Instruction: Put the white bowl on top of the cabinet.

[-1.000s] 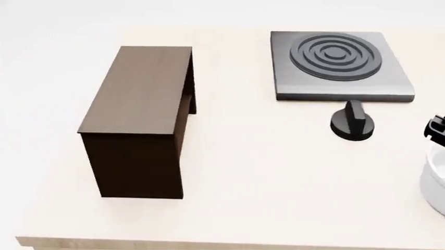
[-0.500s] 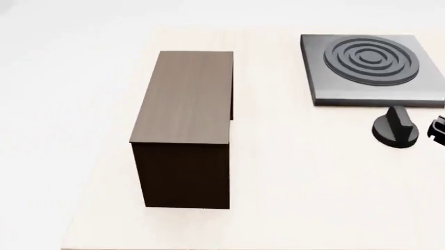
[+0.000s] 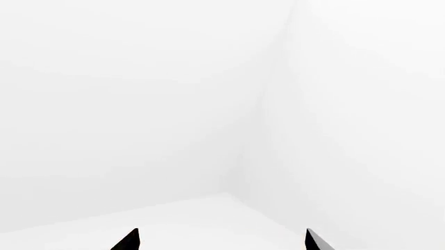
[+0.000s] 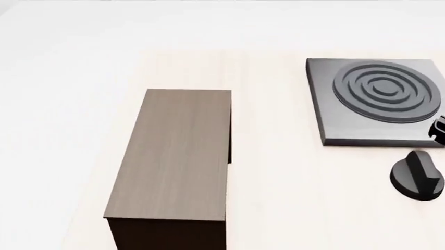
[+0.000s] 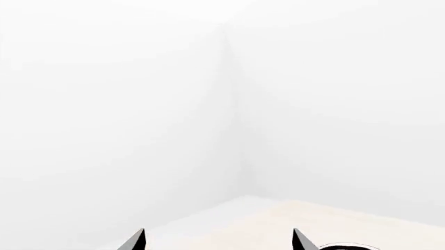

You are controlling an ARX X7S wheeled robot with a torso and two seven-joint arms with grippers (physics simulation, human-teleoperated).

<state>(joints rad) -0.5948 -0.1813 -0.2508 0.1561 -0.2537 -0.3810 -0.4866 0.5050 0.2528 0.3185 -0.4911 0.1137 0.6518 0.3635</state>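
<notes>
Beside the cabinet [image 4: 174, 161], stove plate [image 4: 379, 101] and stove knob [image 4: 416, 175].

Seen from the head view: on the pale wooden desk [image 4: 278, 198], toward its left side, the long box-shaped cabinet with a grey-brown wood-grain top [image 4: 177, 156], lengthwise front to back, near end cut off by the frame's lower edge. Well apart to the right and farther back, the square grey stove plate with concentric rings [image 4: 379, 101], flat on the desk. Just in front of that plate's right part, close but apart from it, the round black stove knob with a raised grip [image 4: 416, 174]. At the far right edge, beside the plate's front corner, a small black fragment [image 4: 439, 130], possibly part of the right arm.
</notes>
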